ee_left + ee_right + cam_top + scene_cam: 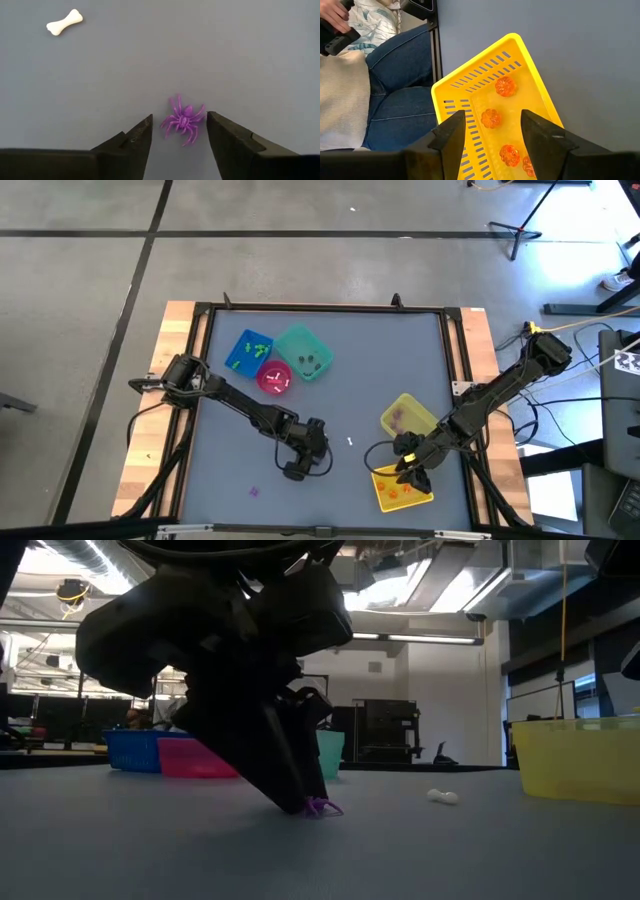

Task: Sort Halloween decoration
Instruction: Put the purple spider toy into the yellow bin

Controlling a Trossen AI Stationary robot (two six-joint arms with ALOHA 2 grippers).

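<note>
While your left gripper (pixel 297 470) sits low at the grey table's (pixel 330 360) near-centre from above, its wrist view shows parted fingers flanking a small purple plastic spider (pixel 182 120). Your right gripper (pixel 492 131), fingers spread and empty, hovers over orange pumpkin trinkets (pixel 491 118) in the yellow slotted bin (pixel 470 85).

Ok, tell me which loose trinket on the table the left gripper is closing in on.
The small purple plastic spider, lying flat between the left gripper and its open fingers. The white plastic bone lies apart, farther off.

Glossy plastic purple spider (pixel 182 120) on smooth matt grey table (pixel 150 65).
</note>
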